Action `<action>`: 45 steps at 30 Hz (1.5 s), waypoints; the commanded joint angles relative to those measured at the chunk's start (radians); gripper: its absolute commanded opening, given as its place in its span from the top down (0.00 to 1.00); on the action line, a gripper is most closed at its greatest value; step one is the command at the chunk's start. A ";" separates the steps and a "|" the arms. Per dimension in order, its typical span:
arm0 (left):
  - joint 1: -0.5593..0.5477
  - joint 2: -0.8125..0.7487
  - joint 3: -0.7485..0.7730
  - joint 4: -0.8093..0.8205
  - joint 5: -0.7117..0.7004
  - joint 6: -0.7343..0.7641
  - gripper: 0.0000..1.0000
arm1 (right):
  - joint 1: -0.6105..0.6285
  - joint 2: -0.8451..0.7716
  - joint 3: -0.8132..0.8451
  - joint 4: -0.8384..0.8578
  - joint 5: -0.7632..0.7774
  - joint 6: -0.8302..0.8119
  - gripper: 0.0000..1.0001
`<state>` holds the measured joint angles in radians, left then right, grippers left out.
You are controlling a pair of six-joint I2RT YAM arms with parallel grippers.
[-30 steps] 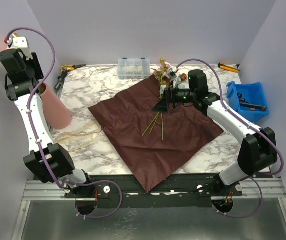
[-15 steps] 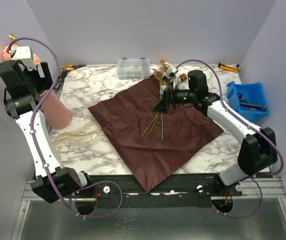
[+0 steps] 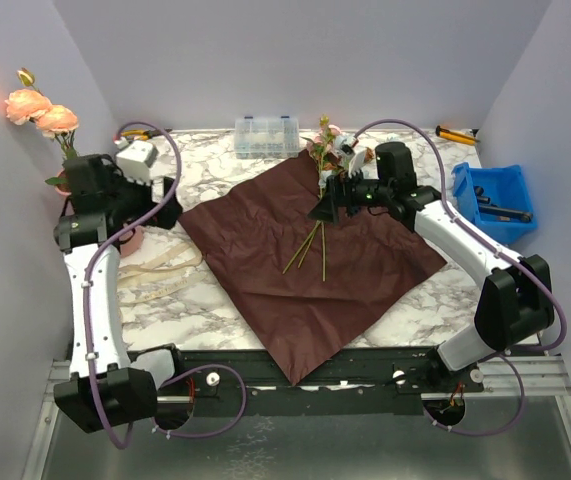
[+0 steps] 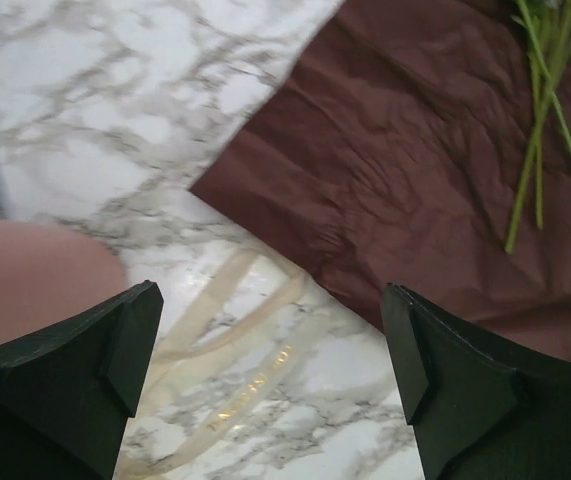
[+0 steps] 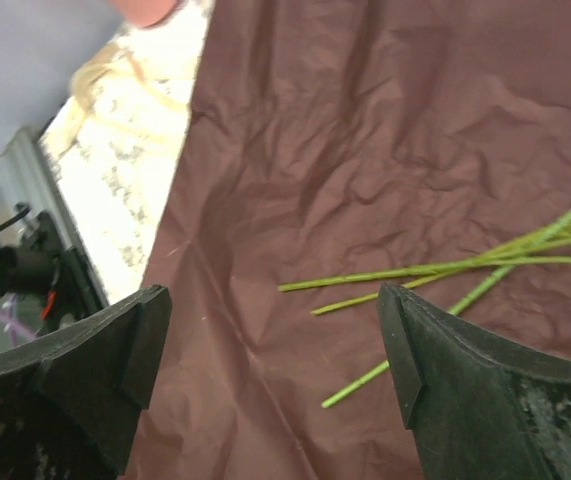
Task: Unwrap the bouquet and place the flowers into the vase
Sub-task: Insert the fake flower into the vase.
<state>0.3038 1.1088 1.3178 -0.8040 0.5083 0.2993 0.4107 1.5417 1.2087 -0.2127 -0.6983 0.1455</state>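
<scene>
Two peach flowers (image 3: 41, 108) stand upright at the far left in the salmon-pink vase (image 3: 131, 238), which the left arm mostly hides. The vase's side (image 4: 25, 275) fills the left edge of the left wrist view. My left gripper (image 3: 168, 203) is open and empty over the marble and the beige ribbon (image 4: 235, 330). The bouquet is unwrapped: the maroon sheet (image 3: 310, 260) lies flat with the remaining flowers (image 3: 327, 145) at its far corner, green stems (image 3: 310, 248) pointing toward me. My right gripper (image 3: 323, 210) hovers open above those stems (image 5: 445, 268), holding nothing.
A clear plastic box (image 3: 266, 136) sits at the back centre. A blue bin (image 3: 495, 200) with tools stands at the right edge. Yellow-handled pliers (image 3: 140, 135) lie at the back left and an orange tool (image 3: 457, 132) at the back right.
The left gripper opened and the left arm dropped from above the vase toward the table, leaving the peach flowers standing in the vase. The right arm barely moved.
</scene>
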 commanded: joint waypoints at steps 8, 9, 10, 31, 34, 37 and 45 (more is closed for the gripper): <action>-0.272 0.009 -0.169 0.103 0.001 -0.126 0.01 | -0.185 0.047 -0.052 0.056 0.355 0.177 0.31; -0.279 0.012 -0.171 0.114 0.000 -0.132 0.01 | -0.192 0.060 -0.045 0.059 0.372 0.190 0.34; -0.286 0.015 -0.176 0.124 -0.002 -0.142 0.01 | -0.196 0.077 -0.037 0.067 0.390 0.198 0.37; -0.301 0.025 -0.212 0.187 0.021 -0.243 0.01 | -0.196 0.571 0.379 0.081 0.467 0.362 0.54; -0.301 0.020 -0.217 0.193 0.022 -0.251 0.01 | -0.196 0.618 0.426 0.076 0.461 0.371 0.54; -0.301 0.013 -0.225 0.197 0.019 -0.254 0.01 | -0.196 0.655 0.466 0.074 0.465 0.373 0.56; -0.301 -0.011 -0.231 0.197 -0.001 -0.255 0.01 | -0.201 0.647 0.456 0.049 0.428 0.429 0.73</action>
<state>0.0063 1.1301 1.0962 -0.6254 0.5083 0.0540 0.2104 2.1983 1.6691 -0.1429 -0.2550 0.5354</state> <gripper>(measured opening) 0.990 0.324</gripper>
